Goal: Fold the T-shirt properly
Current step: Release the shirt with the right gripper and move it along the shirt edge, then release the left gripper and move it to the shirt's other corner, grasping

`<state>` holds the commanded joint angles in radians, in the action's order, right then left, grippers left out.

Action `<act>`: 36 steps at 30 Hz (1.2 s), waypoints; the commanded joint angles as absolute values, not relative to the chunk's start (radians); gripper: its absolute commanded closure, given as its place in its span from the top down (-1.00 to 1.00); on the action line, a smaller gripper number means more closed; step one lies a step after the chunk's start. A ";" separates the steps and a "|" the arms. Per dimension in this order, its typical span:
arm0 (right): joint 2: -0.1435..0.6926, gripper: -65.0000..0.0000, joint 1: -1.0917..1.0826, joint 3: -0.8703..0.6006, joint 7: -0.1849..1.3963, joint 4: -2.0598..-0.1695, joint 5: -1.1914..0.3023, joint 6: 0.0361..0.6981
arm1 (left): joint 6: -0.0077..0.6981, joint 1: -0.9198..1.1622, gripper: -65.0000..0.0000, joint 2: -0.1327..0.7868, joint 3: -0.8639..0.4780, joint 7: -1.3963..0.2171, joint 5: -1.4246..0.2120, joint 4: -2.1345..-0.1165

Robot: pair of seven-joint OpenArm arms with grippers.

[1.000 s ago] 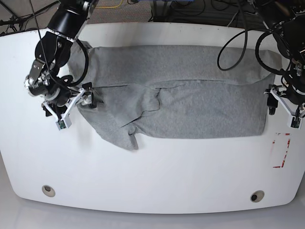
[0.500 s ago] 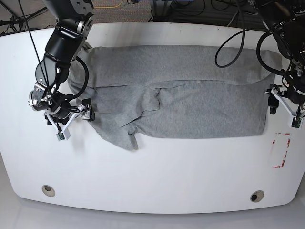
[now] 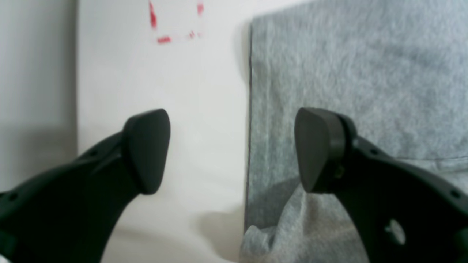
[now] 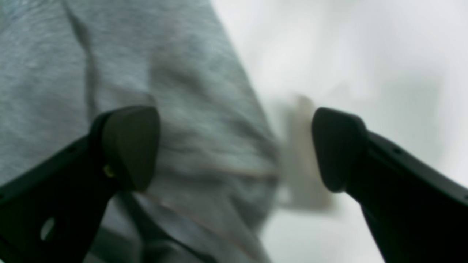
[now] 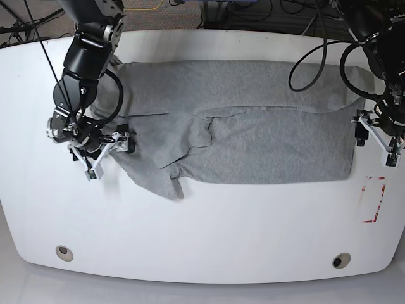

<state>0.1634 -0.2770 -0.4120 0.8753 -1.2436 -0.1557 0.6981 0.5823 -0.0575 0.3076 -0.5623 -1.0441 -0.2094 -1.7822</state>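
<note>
Straddling both ends of the T-shirt (image 5: 253, 126), the two open grippers stood ready to take hold for the next fold.

Nearest the viewer, bare white table (image 5: 202, 234) ran wide and unobstructed below the cloth, with red marks (image 5: 373, 199) near its right edge. Farther back, the shirt lay spread across the middle of the table, one sleeve flap trailing toward the front. The left gripper (image 3: 232, 149) hung with its jaws wide, one finger over the straight side hem and one over bare table. The right gripper (image 4: 234, 146) was likewise wide, bracketing the blurred sleeve edge. I judged the step to be pre-grasp: each needed to lower and pinch its edge before any lift. Behind the shirt little table remained, so folding forward looked freer.
</note>
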 joint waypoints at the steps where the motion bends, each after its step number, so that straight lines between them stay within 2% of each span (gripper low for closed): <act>1: 0.162 0.88 -0.277 -0.410 0.871 -1.244 -0.156 0.698 | 0.582 -0.059 0.54 0.308 -0.562 -1.044 -0.209 -1.776; 11: 0.147 -0.03 -0.277 -0.409 0.831 -1.241 -0.156 0.698 | 0.578 -0.170 0.55 0.308 -0.564 -1.024 -0.209 -1.647; 16: 0.145 -0.57 -0.277 -0.409 0.831 -1.241 -0.156 0.698 | 0.576 -0.202 0.55 0.308 -0.562 -0.938 -0.209 -1.561; 17: 0.145 -0.63 -0.277 -0.409 0.831 -1.241 -0.156 0.698 | 0.576 -0.206 0.55 0.308 -0.561 -0.928 -0.209 -1.549; 18: 0.143 -0.80 -0.277 -0.409 0.831 -1.241 -0.156 0.698 | 0.576 -0.223 0.55 0.308 -0.559 -0.898 -0.208 -1.512; 21: 0.143 -1.00 -0.277 -0.407 0.832 -1.241 -0.156 0.698 | 0.576 -0.262 0.55 0.308 -0.556 -0.851 -0.208 -1.425; 24: 0.142 -1.00 -0.277 -0.407 0.835 -1.241 -0.156 0.698 | 0.564 -0.294 0.55 0.309 -0.556 -0.816 -0.206 -1.333; 29: 0.142 -1.00 -0.275 -0.407 0.835 -1.241 -0.156 0.698 | 0.484 -0.332 0.55 0.343 -0.536 -0.750 -0.208 -1.199; 32: 0.142 -1.00 -0.275 -0.407 0.835 -1.241 -0.156 0.698 | 0.452 -0.360 0.55 0.352 -0.476 -0.685 -0.208 -1.101; 36: 0.142 -1.00 -0.275 -0.407 0.835 -1.241 -0.156 0.698 | 0.452 -0.380 0.55 0.381 -0.432 -0.648 -0.209 -1.018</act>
